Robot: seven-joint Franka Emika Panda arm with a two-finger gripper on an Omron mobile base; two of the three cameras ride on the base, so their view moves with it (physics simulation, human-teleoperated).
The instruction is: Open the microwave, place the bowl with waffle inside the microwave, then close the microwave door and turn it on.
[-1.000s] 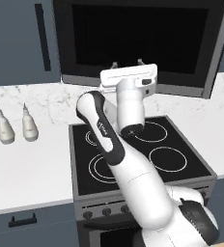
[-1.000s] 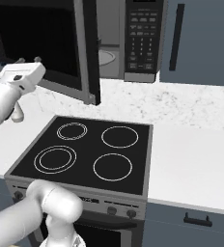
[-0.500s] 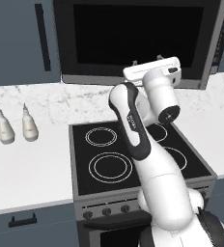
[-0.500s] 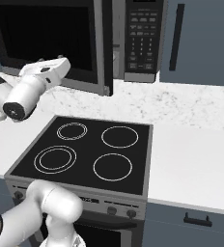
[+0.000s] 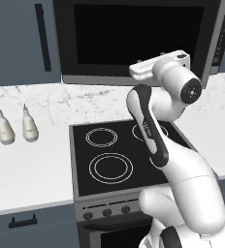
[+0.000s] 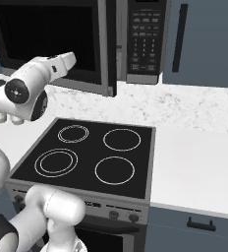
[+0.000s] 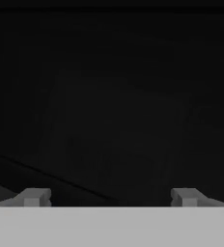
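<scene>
Gripper (image 7: 109, 197) with fingertips spread apart, empty, close against dark glass of the microwave door (image 5: 138, 36), door nearly closed on the microwave (image 6: 144, 39), above stovetop (image 6: 89, 152).

black four-ring stovetop (image 5: 115, 155) set in white marble worktop (image 5: 27, 164). two pale bottles (image 5: 16, 127) stand side by side on worktop left of stovetop. dark blue cabinets (image 6: 204, 44) above.

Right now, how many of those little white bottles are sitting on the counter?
2. The left bottle and the right bottle stand side by side on the white counter, left of the stovetop. The arm could be hiding others.
</scene>
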